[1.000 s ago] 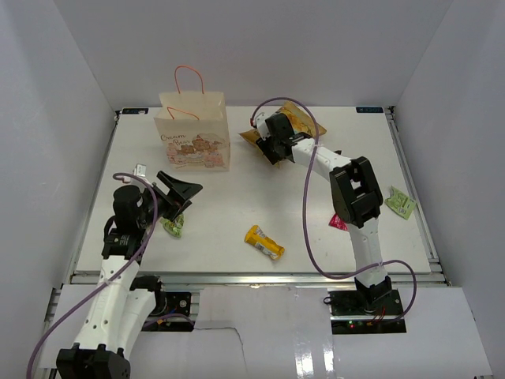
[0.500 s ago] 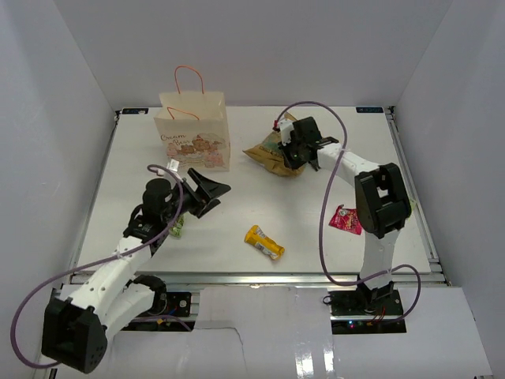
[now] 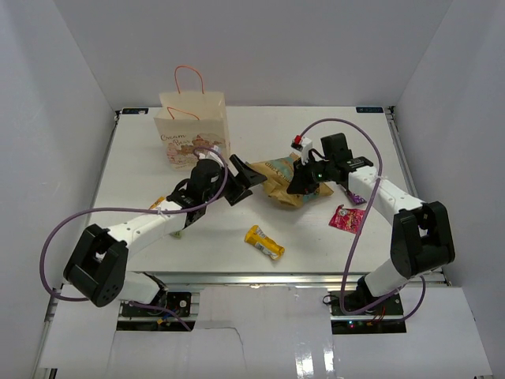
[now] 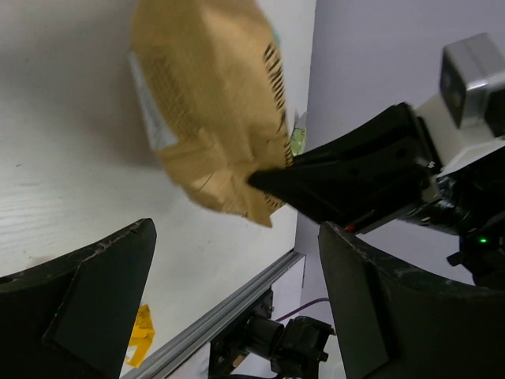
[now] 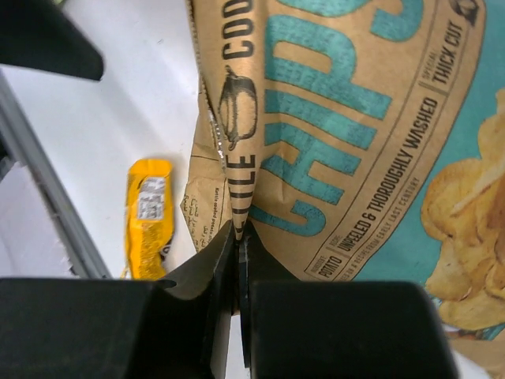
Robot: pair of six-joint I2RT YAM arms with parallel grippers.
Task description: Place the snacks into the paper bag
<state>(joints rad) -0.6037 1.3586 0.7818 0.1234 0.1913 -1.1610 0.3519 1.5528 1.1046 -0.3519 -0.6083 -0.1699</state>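
Observation:
My right gripper [image 3: 302, 183] is shut on a fold at the edge of the large gold chip bag [image 3: 282, 181], which hangs just above mid-table. The right wrist view shows the pinch [image 5: 239, 237] on the chip bag [image 5: 347, 110]. Just left of the bag my left gripper [image 3: 246, 178] is open; in its wrist view nothing lies between its tips [image 4: 237, 233], and the chip bag [image 4: 209, 110] hangs ahead. The cream paper bag [image 3: 194, 133] stands upright at the back left. A yellow-orange bar [image 3: 264, 242] lies near the front edge. Right of it is a red-pink pouch [image 3: 346, 219].
A small purple bar [image 3: 356, 198] shows beside the right forearm. A bit of green packet [image 3: 177, 230] peeks from under the left arm. The metal rail [image 3: 252, 276] marks the table's front edge, and white walls close in the sides and back.
My right gripper closed on the chip bag and carried it from the back of the table toward the middle. My left arm swung right from the near left to meet it.

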